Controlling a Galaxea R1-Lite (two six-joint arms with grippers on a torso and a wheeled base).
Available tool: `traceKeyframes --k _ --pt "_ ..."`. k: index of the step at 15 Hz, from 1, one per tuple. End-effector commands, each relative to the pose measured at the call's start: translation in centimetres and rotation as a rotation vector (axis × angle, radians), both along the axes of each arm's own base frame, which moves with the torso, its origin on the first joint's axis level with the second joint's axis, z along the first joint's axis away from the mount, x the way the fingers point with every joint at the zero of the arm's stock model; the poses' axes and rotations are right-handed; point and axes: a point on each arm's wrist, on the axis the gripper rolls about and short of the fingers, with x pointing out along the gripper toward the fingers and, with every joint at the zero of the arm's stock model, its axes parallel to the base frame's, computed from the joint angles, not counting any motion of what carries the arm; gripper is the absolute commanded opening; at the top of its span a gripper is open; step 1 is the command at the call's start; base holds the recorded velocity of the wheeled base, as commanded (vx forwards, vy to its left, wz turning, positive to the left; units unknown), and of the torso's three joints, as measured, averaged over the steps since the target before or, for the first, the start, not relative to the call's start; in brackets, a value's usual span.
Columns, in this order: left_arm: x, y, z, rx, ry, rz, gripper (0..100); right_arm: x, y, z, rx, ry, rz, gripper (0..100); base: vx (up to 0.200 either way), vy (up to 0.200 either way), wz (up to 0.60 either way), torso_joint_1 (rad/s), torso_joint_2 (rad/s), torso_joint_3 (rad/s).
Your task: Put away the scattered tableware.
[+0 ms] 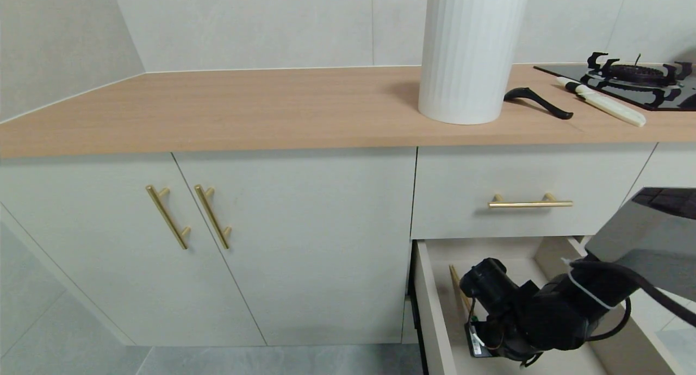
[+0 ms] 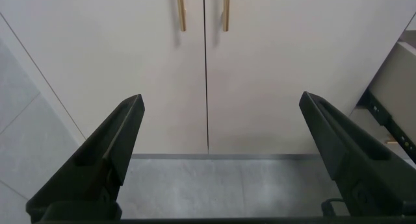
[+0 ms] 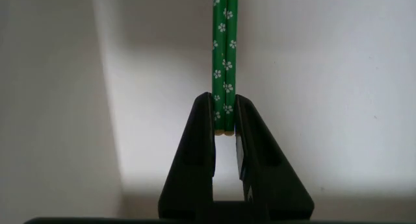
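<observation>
A pair of green chopsticks (image 3: 225, 55) with white flowers lies lengthwise on the pale floor of the open lower drawer (image 1: 432, 304). My right gripper (image 3: 225, 104) is shut on their near end, one finger on each side. In the head view my right arm (image 1: 544, 310) reaches down into that drawer, and the chopsticks' wooden tips (image 1: 455, 285) show beside the drawer's left wall. My left gripper (image 2: 221, 102) hangs open and holds nothing, low in front of the double cabinet doors (image 2: 207, 68). On the counter lie a black-handled utensil (image 1: 538, 102) and a white knife (image 1: 603, 103).
A tall white ribbed container (image 1: 470, 49) stands on the wooden counter (image 1: 244, 108), just left of the utensil. A black gas hob (image 1: 636, 76) sits at the far right. A closed drawer with a gold handle (image 1: 530, 203) is directly above the open one.
</observation>
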Motion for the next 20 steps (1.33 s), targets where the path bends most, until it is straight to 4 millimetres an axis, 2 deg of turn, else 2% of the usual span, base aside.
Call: traceKeyframes --k 1,9,10,16,17,18,19,20 --pt "0.0 0.0 0.0 -0.001 0.001 0.001 100 -0.4 0.1 -2.7 -0.032 0.040 0.009 0 0.000 0.000 0.00 0.000 0.00 0.000" --pt "0.0 0.0 0.0 -0.001 0.001 0.001 100 -0.3 0.1 -3.1 -0.043 0.001 0.002 0 0.000 0.000 0.00 0.000 0.00 0.000" --pt "0.0 0.0 0.0 -0.001 0.001 0.001 100 -0.3 0.1 -3.0 -0.042 -0.002 0.001 100 0.000 0.000 0.00 0.000 0.00 0.000" --pt "0.0 0.0 0.0 -0.001 0.001 0.001 100 -0.3 0.1 -2.8 -0.039 -0.007 0.001 100 0.000 0.000 0.00 0.000 0.00 0.000" --pt "0.0 0.0 0.0 -0.001 0.001 0.001 100 -0.3 0.1 -2.3 -0.032 -0.017 0.001 100 0.000 0.000 0.00 0.000 0.00 0.000" --pt "0.0 0.0 0.0 -0.001 0.001 0.001 100 -0.4 0.0 -1.1 -0.014 -0.045 0.002 100 0.000 0.000 0.00 0.000 0.00 0.000" --pt "0.0 0.0 0.0 -0.001 0.001 0.001 100 -0.4 0.0 -1.0 -0.013 -0.047 0.002 100 0.000 0.000 0.00 0.000 0.00 0.000" --pt "0.0 0.0 0.0 -0.001 0.001 0.001 100 -0.9 -0.4 2.9 0.045 -0.140 0.004 100 0.000 0.000 0.00 0.000 0.00 0.000"
